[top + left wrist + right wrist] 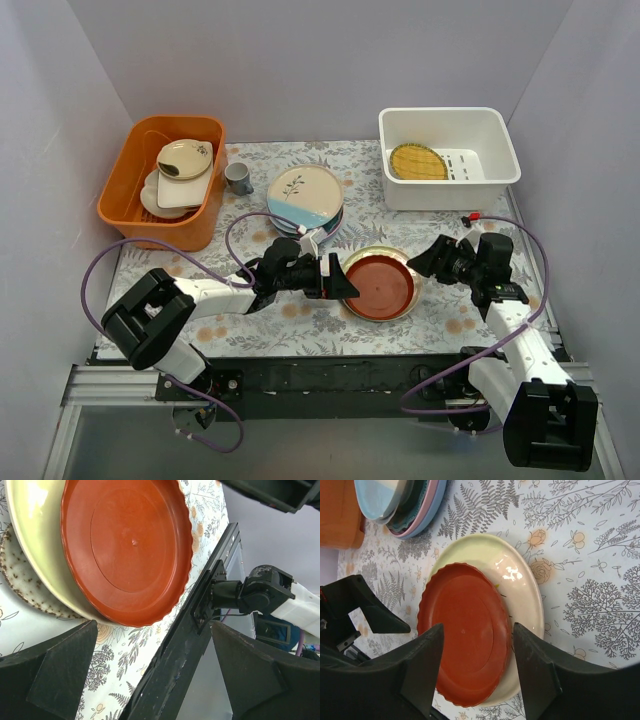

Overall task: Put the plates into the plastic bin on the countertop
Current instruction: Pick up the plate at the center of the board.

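I see plain pale walls [320,60] closing in at nine, twelve and three o'clock; a grey floor [330,450] lies at six, evenly lit.

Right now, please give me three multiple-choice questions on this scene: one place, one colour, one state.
1. Where is the yellow woven plate? A) in the white bin B) in the orange tub C) on the plate stack
2. What colour is the scalloped plate on the cream-green plate? A) black B) reddish-brown C) white
3. How is the left hand? A) shut on the grey cup B) shut on a plate C) open, empty
1 A: it lies on the bin's slotted floor. 2 B: both wrist views show it. 3 C: its fingers stand wide apart, gripping nothing.
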Action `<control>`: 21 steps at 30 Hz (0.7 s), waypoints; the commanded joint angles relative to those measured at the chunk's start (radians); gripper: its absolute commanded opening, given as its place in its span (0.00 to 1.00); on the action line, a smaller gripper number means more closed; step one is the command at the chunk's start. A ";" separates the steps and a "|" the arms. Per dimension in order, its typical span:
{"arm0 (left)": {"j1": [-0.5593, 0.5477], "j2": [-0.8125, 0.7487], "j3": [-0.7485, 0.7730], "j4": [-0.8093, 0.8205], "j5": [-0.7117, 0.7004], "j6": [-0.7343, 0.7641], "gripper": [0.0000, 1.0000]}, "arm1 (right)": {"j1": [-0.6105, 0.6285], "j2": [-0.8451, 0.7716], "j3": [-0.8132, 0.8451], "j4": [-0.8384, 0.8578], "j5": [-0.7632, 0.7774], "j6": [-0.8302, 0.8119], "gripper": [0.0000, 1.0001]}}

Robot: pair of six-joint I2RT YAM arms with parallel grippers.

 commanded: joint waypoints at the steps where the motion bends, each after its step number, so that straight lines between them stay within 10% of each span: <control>1: -0.006 -0.016 0.022 0.017 -0.009 0.012 0.98 | 0.010 0.008 -0.013 0.002 0.006 -0.019 0.62; 21: -0.008 -0.036 0.003 0.004 -0.024 0.015 0.98 | 0.022 0.092 -0.067 0.028 0.026 -0.043 0.44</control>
